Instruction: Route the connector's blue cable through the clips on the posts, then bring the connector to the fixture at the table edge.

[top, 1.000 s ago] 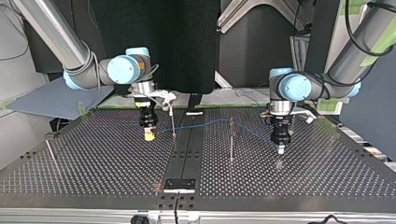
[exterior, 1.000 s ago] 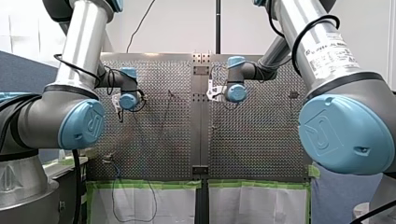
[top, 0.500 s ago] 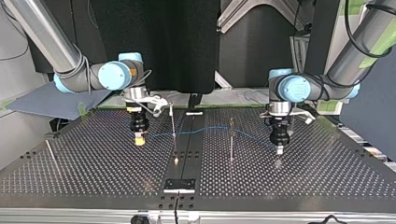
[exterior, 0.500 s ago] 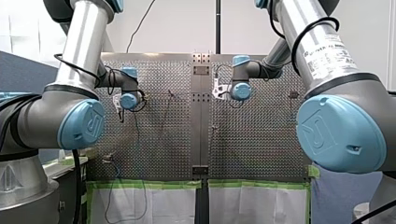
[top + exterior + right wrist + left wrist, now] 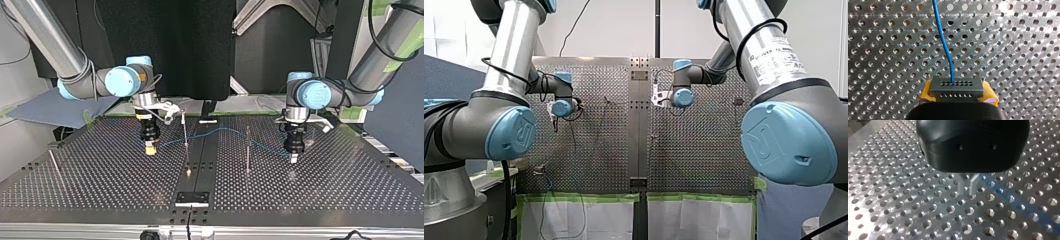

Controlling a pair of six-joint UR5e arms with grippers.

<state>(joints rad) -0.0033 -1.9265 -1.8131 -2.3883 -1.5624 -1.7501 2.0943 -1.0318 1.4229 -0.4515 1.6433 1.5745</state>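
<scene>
Perforated table, right end effector clamping connector

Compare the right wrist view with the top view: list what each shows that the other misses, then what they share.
Only the right wrist view: the dark grey rectangular connector and its hole rows, clamped between my right gripper's yellow pads. Only the top view: my left gripper holding the thin blue cable's far end, two thin metal posts, and the black fixture plate at the perforated metal table's edge. Both: that cable and the table.
</scene>
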